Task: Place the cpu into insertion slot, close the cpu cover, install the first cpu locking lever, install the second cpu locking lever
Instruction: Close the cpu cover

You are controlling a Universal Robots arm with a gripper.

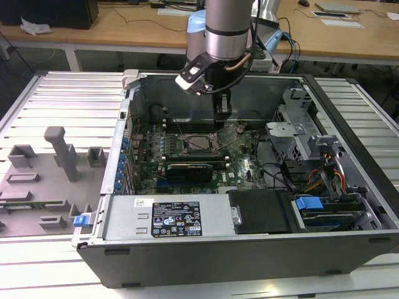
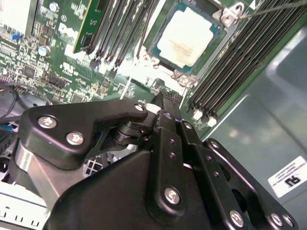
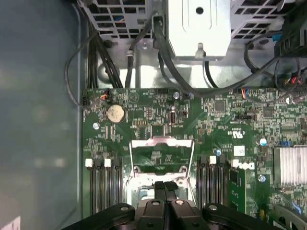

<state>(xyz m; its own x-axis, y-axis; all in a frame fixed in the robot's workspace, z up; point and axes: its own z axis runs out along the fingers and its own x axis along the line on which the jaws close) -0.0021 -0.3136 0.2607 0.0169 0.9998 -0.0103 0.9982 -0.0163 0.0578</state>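
The cpu, a pale silver square, lies in the insertion slot on the green board; in the exterior view the cpu shows mid-board inside the open case. The cpu cover, a thin silver frame, stands raised, and the board shows through its window. My gripper is shut with nothing between its fingers, its tips right at the cover's lower part; I cannot tell whether they touch. The gripper hangs just behind the socket, toward the exterior view's right. A thin wire lever sticks out beside the socket.
Black memory slots flank the socket on both sides. A long black expansion card lies in front of it. A drive cage and cable bundles crowd the case's right. Grey fixtures stand outside on the exterior view's left.
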